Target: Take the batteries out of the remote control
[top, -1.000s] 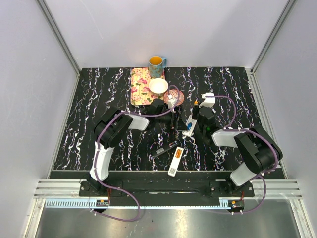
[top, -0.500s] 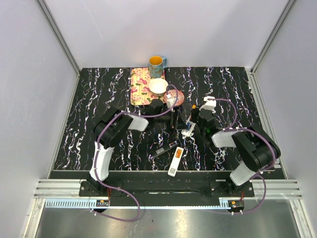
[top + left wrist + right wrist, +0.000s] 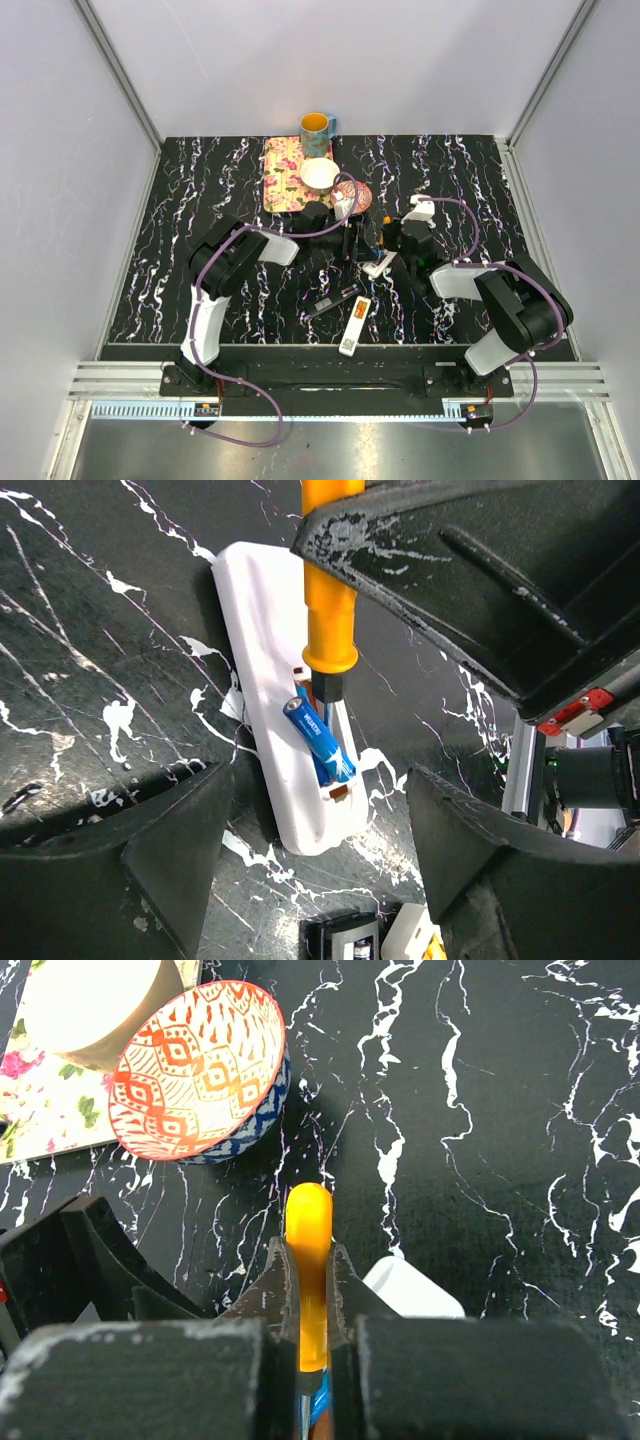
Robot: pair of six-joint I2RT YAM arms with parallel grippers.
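My right jaws are pressed together on the orange handle of the screwdriver (image 3: 308, 1250), and its shaft points down into the open compartment of the white remote (image 3: 262, 630). My left jaws are spread wide and hold nothing. One finger stands on each side of the remote, above it, not touching.

The blue battery (image 3: 318, 742) lies in that compartment, tilted, with one end raised beside the blade. The remote itself rests near the middle of the desk (image 3: 200, 200), a little toward the right edge.

I think the step is to lever this cell out. To do it well I should push the blade under the raised end and turn slowly, so the cell rolls out and does not jump. The remote is light and may slide, so my left jaws could come down and steady its body, or take the raised cell by its sides.

The blade tip is hidden behind the cell. I cannot tell if another cell lies under the blue one. In my right wrist view my own fingers cover the compartment, and in the top view everything there is too small to read.
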